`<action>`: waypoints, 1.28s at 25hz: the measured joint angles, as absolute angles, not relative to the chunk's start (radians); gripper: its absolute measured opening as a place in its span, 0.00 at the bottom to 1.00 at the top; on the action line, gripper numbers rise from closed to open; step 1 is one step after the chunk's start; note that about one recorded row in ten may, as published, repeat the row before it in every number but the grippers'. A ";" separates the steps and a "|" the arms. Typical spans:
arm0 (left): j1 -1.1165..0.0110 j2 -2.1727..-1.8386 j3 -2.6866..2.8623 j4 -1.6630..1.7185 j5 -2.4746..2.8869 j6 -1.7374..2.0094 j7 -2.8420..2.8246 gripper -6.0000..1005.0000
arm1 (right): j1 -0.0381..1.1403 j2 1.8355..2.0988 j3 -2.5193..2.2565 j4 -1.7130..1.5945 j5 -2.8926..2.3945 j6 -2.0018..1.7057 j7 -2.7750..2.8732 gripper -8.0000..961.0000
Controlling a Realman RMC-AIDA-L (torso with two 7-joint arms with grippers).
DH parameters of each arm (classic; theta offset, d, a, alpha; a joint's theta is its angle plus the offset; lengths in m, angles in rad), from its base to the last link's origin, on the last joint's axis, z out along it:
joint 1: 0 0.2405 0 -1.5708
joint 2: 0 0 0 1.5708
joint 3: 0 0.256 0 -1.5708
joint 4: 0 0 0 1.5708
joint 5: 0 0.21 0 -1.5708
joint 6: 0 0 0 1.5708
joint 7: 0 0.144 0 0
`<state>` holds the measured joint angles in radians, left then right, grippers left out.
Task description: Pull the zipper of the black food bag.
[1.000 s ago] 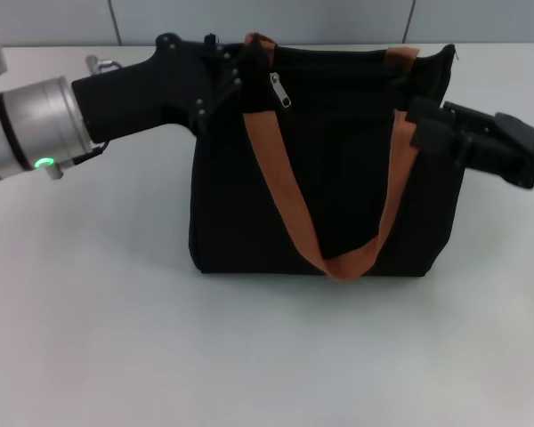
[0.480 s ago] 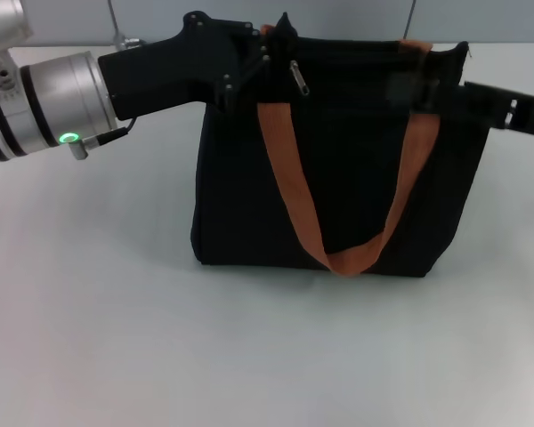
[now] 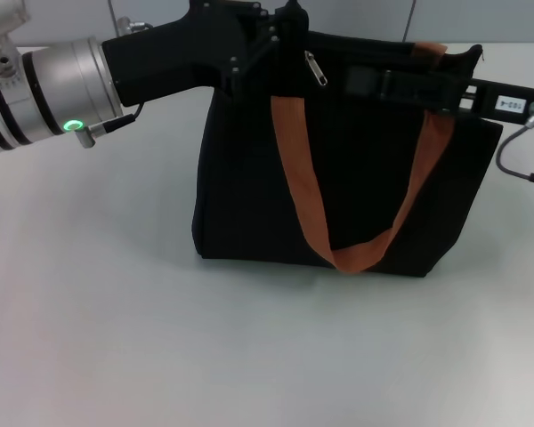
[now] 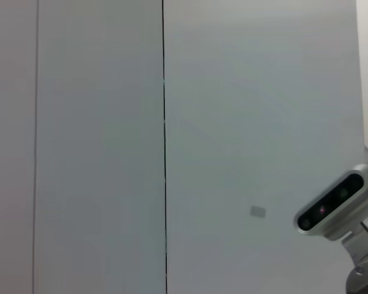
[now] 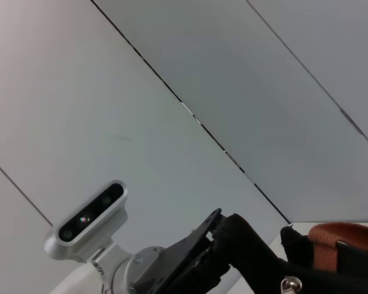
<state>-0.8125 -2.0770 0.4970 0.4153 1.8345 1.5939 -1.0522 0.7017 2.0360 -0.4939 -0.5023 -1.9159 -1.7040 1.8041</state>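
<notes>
The black food bag stands upright on the white tabletop, orange strap drooping down its front. The zipper hangs at its upper edge, left of centre. The left gripper clamps the bag's top left corner; the right gripper lies along the top edge, and I cannot tell how it stands.

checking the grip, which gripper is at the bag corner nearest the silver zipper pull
The left gripper, at the black fabric food bag's upper left corner beside the silver zipper pull. The right gripper lies farther along the top edge.

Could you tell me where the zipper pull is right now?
In the head view, the zipper hangs at the black food bag's upper edge, toward its left end, just beside the left pincer.
</notes>
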 joint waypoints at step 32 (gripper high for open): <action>-0.834 -2.078 0.499 0.414 1.834 1.614 -1.052 0.04 | 0.719 2.073 -0.521 -0.492 -1.910 -1.637 1.826 0.33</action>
